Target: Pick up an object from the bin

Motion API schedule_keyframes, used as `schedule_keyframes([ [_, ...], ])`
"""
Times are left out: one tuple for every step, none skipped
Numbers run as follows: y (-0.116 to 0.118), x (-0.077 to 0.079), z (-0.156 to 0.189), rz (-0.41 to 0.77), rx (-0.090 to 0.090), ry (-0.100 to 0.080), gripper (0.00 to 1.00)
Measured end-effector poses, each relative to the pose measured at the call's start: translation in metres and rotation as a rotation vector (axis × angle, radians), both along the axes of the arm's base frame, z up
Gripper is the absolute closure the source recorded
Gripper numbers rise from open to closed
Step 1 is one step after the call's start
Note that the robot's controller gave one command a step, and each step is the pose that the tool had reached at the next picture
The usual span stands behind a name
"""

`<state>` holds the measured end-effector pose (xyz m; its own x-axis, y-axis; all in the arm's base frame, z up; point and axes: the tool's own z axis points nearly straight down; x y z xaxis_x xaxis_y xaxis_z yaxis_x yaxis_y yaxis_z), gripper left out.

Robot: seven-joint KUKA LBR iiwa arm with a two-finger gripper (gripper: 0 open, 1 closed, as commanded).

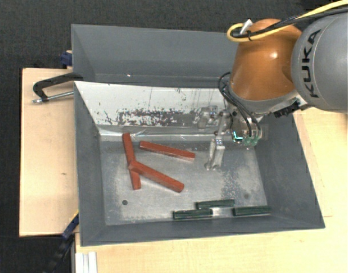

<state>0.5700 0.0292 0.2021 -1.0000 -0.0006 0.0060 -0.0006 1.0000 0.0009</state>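
Observation:
My gripper [213,160] hangs low over the bin floor, right of the middle and near the back wall. To its left lies a red-brown stick [167,151], its right end a short way from the gripper. A second red-brown stick [158,178] lies slanted further to the front left, crossing the lower part of a third one [130,161] that runs front to back. Nothing shows in the gripper.
Three dark green bars [211,205] lie along the bin's front wall, below the gripper. The orange cover on the wrist and the arm hang over the bin's back right corner. Bare floor lies to the gripper's right.

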Motion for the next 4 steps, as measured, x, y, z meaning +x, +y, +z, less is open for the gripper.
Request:
schedule_keyframes([
  [0.000, 0.002, 0.004, -0.001, 0.000, -0.008, 0.00],
  [-0.007, 0.015, -0.044, 0.045, 0.000, -0.015, 0.00],
  [-0.005, 0.010, -0.121, 0.083, 0.000, -0.011, 0.00],
  [-0.016, 0.031, -0.130, 0.011, 0.001, -0.013, 1.00],
])
